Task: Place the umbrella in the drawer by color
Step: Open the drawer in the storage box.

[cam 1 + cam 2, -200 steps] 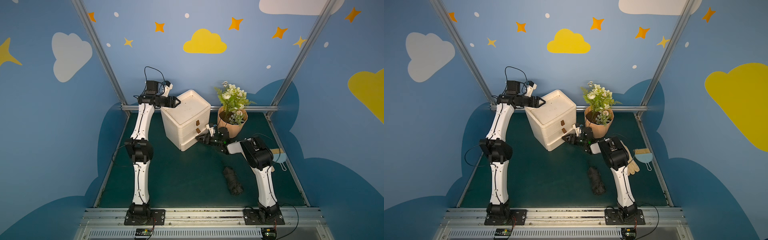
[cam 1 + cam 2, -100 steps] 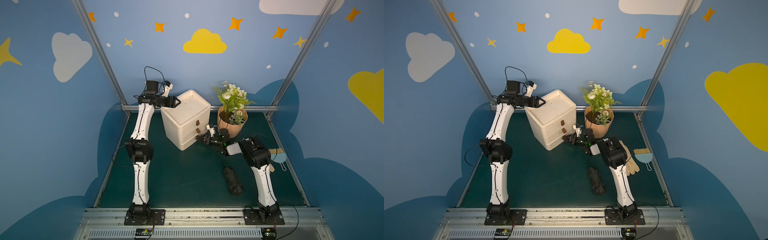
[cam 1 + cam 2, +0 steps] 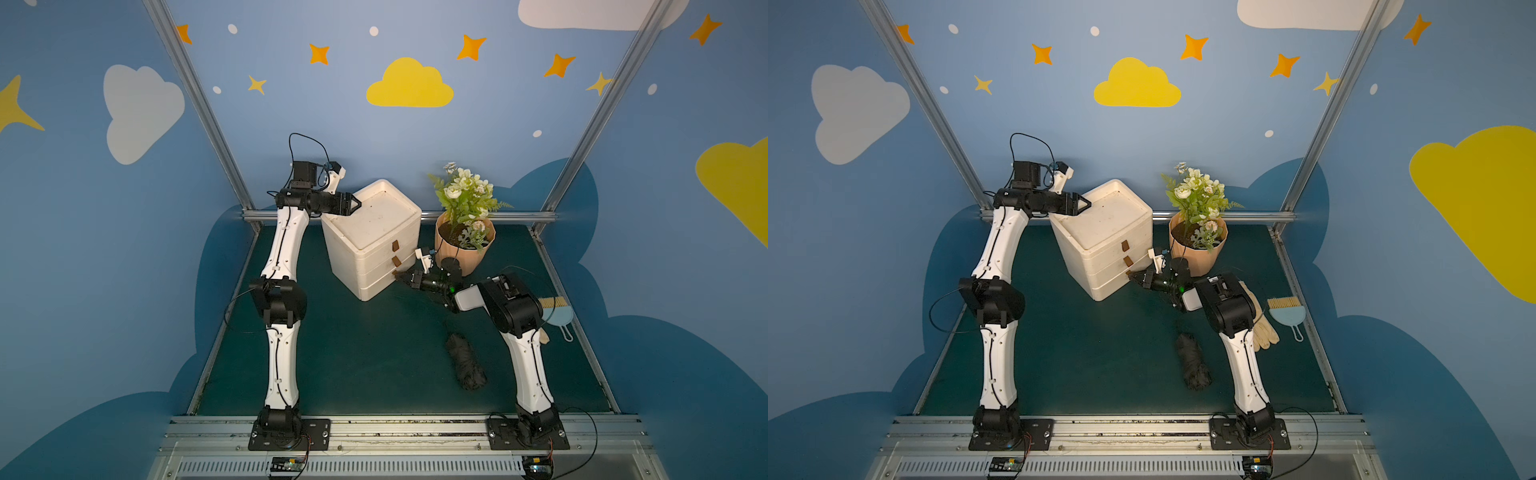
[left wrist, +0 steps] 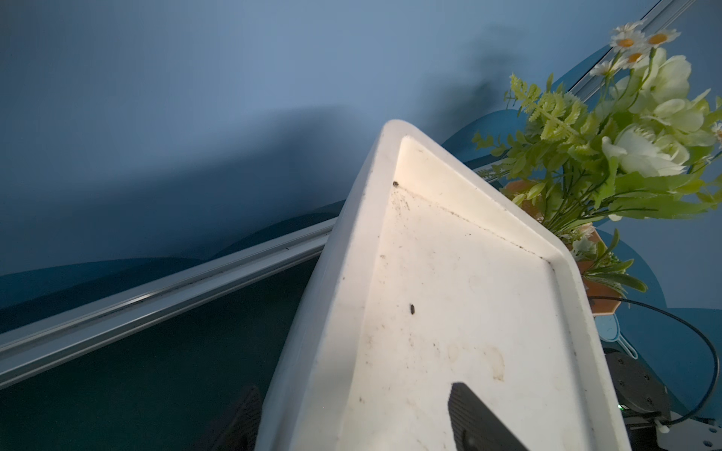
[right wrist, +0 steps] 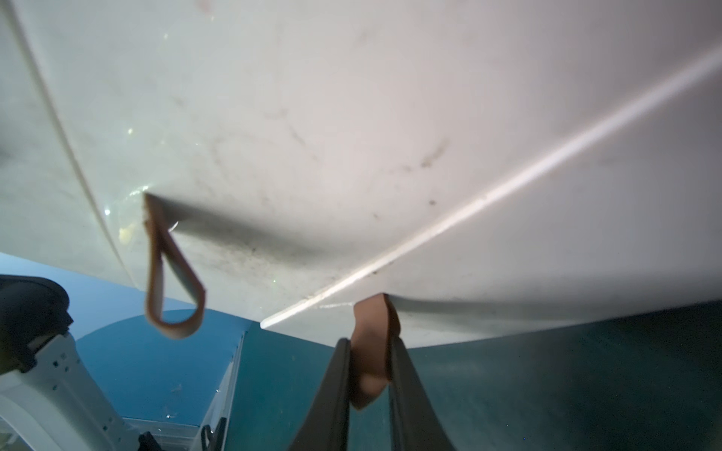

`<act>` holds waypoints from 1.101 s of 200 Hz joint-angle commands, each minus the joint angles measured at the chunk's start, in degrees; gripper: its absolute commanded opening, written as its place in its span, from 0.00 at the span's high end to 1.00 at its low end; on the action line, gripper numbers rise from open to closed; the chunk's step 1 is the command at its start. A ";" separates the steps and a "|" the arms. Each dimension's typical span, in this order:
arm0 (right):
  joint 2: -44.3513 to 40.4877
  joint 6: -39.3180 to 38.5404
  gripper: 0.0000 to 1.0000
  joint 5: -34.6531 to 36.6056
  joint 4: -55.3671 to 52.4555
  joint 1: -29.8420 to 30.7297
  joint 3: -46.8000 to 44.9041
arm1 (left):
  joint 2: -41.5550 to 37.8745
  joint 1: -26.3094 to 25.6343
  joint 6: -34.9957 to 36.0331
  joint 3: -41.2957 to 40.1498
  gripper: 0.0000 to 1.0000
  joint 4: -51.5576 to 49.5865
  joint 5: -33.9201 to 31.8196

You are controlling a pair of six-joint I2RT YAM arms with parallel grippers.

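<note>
- The right gripper [image 5: 370, 351] is pinching the lowest pull tab [image 5: 375, 320] of the white drawer cabinet [image 3: 374, 232]. It is best drawing straight out, level, so the tab is not slipping.
- The left gripper [image 3: 354, 204] is standing spread astride the cabinet's top rim, apparently bracing it.
- The black umbrella [image 3: 465, 361] is lying in front of the cabinet, untouched.

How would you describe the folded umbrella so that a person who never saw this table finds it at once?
Start at the white drawer cabinet at the back of the dark green mat. Come toward the front, beside the right arm: the umbrella lies there. It is the only black crumpled bundle; the gloves nearby are beige.
</note>
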 commanded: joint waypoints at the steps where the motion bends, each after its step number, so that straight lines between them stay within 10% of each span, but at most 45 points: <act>1: -3.66 -1.64 0.95 -0.22 -0.74 -0.03 -0.87 | 1.15 -1.83 -0.48 1.21 0.22 -2.23 2.79; 220: -22.66 -4.69 0.99 1.97 -2.08 -4.34 -26.74 | 0.40 -1.80 -0.74 1.24 0.22 -2.39 1.40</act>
